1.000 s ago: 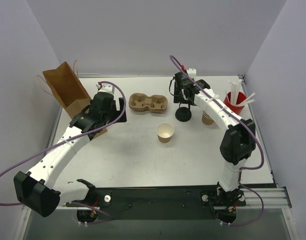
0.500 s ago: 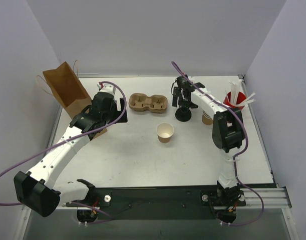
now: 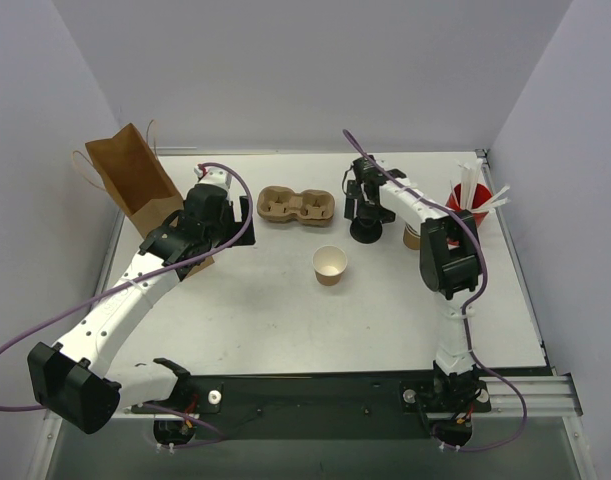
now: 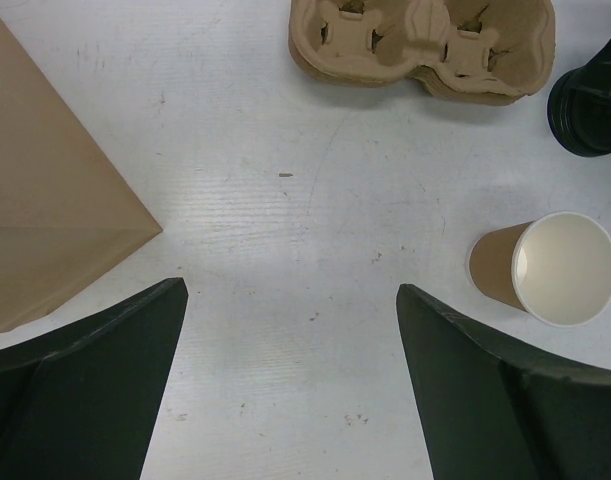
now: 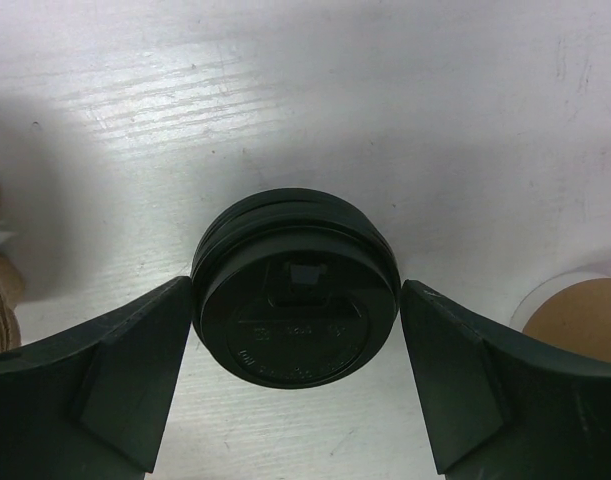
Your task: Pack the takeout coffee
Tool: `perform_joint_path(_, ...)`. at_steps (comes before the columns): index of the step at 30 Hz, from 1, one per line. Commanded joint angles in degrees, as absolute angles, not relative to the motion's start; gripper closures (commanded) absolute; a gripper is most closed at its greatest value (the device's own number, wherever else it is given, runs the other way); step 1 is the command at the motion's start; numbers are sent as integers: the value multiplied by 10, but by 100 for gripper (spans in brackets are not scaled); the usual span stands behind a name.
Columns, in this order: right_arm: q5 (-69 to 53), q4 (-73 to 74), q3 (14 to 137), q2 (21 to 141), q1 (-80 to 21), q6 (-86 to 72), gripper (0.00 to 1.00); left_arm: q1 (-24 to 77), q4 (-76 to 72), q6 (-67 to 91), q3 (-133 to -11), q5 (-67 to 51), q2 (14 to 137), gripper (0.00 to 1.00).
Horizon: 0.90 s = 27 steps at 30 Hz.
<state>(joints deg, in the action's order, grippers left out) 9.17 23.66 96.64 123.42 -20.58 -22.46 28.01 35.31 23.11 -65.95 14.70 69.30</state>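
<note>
An open brown kraft cup (image 3: 330,265) with no lid stands mid-table; it also shows in the left wrist view (image 4: 547,268). No lidded coffee cup is in view. A stack of black plastic lids (image 3: 365,232) sits right of the cup carrier. My right gripper (image 3: 363,208) is open just above it. In the right wrist view the gripper (image 5: 296,284) straddles the top lid (image 5: 297,300), a finger close on each side. My left gripper (image 3: 235,218) is open and empty over bare table (image 4: 291,288) beside the brown paper bag (image 3: 133,180).
A two-slot pulp cup carrier (image 3: 296,205) lies at the back centre. A stack of tan cups (image 3: 415,237) and a red cup with white sticks (image 3: 470,205) stand at the right. The bag's side (image 4: 45,200) fills the left of the left wrist view.
My right gripper has come down and forward over the black lid stack, and that arm's elbow has swung inward. The left arm has not moved.
</note>
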Motion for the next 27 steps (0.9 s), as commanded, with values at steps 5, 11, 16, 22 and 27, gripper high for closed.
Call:
perform_joint_path(5, 91, 241, 962, 1237, -201, -232, 22, 276, 321, 227, -659, 144, 689, 3)
perform_joint_path(11, 86, 241, 955, 1238, -200, -234, 21, 276, 320, 227, -658, 143, 690, 3)
perform_joint_path(16, 82, 240, 955, 1240, -198, -239, 22, 276, 321, 228, -657, 143, 689, 3)
perform_joint_path(22, 80, 240, 959, 1235, -196, -239, 30, 276, 321, 227, -657, 144, 689, 3)
perform_joint_path(27, 81, 250, 963, 1223, -194, -241, 42, 276, 321, 228, -658, 144, 690, 3)
